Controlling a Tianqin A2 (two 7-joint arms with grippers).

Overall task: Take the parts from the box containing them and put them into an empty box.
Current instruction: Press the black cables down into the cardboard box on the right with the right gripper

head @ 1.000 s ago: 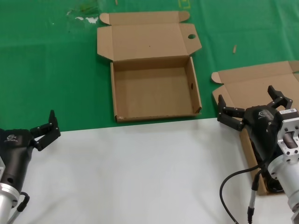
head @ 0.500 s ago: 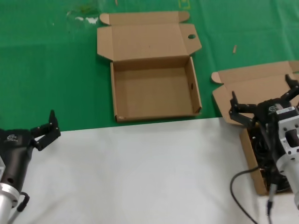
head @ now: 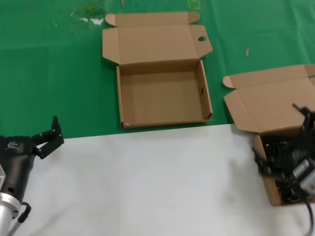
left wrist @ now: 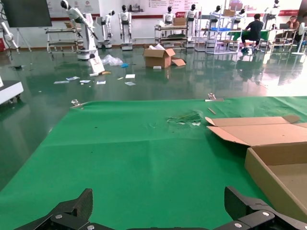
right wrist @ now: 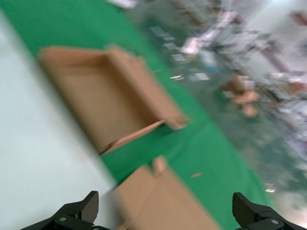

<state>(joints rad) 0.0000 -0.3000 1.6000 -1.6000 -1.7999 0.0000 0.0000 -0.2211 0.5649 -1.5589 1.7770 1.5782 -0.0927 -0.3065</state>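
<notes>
1. Right gripper [head: 290,162] swings well above the parts box [head: 268,105] at the right edge of the head view, motion-blurred. Its black fingers spread out over the box's tray; jaws apart, nothing between them that I can make out.
2. Right wrist view agrees: two fingertips [right wrist: 76,211] at opposite corners of the picture, wide gap between, both boxes beyond them.
3. Parts box: lid hinged back flat on the green mat [head: 49,73], tray below it. Dark parts [head: 275,150] lie in the tray, right under the right gripper. The fingers don't touch them.
4. Empty box [head: 162,96]: well off to the left of the right jaws, lid open, round hole in the right lid flap, small hole in the right side wall. Nothing inside.
5. Left gripper [head: 47,137]: parked at the left edge, on the line where the white sheet [head: 147,182] meets the green mat. Jaws apart, holding nothing.
6. Left wrist view: both fingertips [left wrist: 72,213] spread wide, green mat ahead of them, empty box off to one side, well apart from the jaws.
</notes>
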